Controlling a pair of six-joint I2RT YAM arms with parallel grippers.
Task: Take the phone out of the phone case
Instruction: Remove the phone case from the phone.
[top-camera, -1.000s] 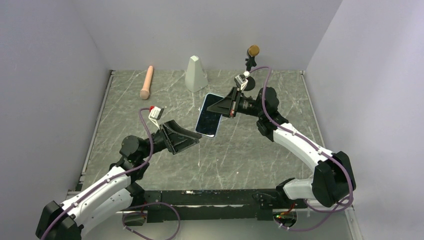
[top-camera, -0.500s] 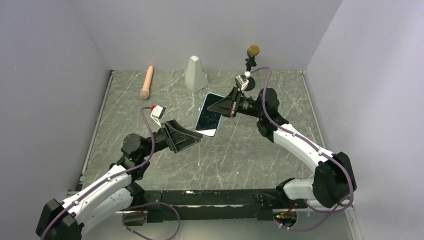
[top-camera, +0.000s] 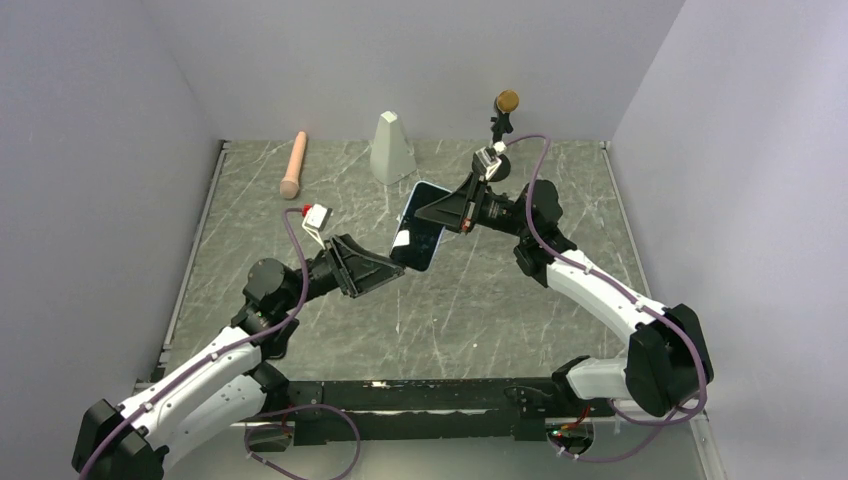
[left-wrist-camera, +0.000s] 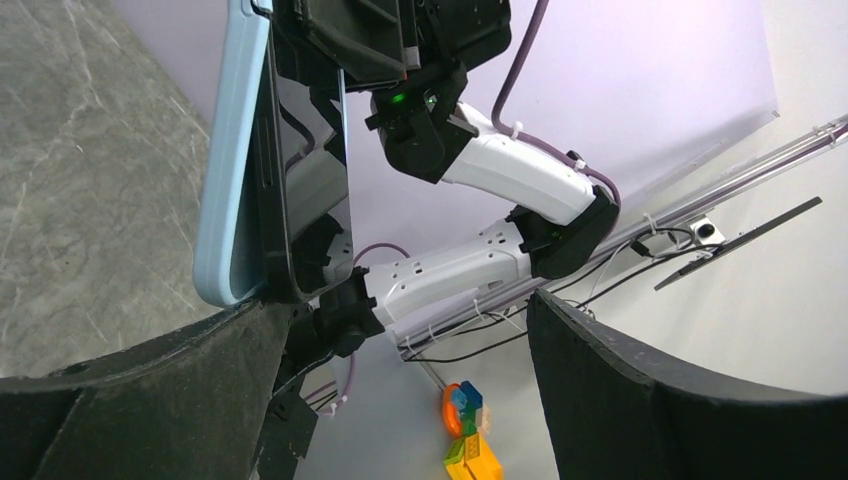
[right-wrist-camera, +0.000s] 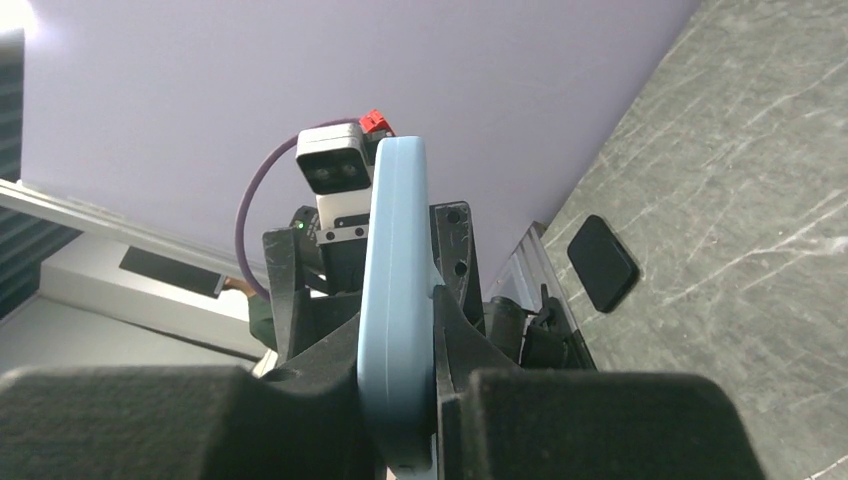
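My right gripper (top-camera: 428, 214) is shut on the light-blue phone case (top-camera: 405, 212) and holds it above the table, tilted. The black phone (top-camera: 420, 243) sits in the case, screen up. In the right wrist view the case's edge (right-wrist-camera: 397, 300) is pinched between the fingers (right-wrist-camera: 150, 420). My left gripper (top-camera: 393, 270) is open, its tips at the phone's lower end. In the left wrist view the case (left-wrist-camera: 232, 170) and the phone's glass (left-wrist-camera: 312, 170) stand just above the left finger (left-wrist-camera: 150, 400). I cannot tell whether they touch. The other finger (left-wrist-camera: 690, 400) is well apart.
A peach cylinder (top-camera: 292, 165), a white tapered block (top-camera: 391, 147) and a black stand with a brown ball (top-camera: 506, 106) are at the back of the grey marble table (top-camera: 480, 310). A small flat black thing (right-wrist-camera: 603, 263) lies near the table's edge. Walls close three sides.
My left gripper has moved only slightly, still at the phone's lower end. My right gripper has hardly moved the cased phone.
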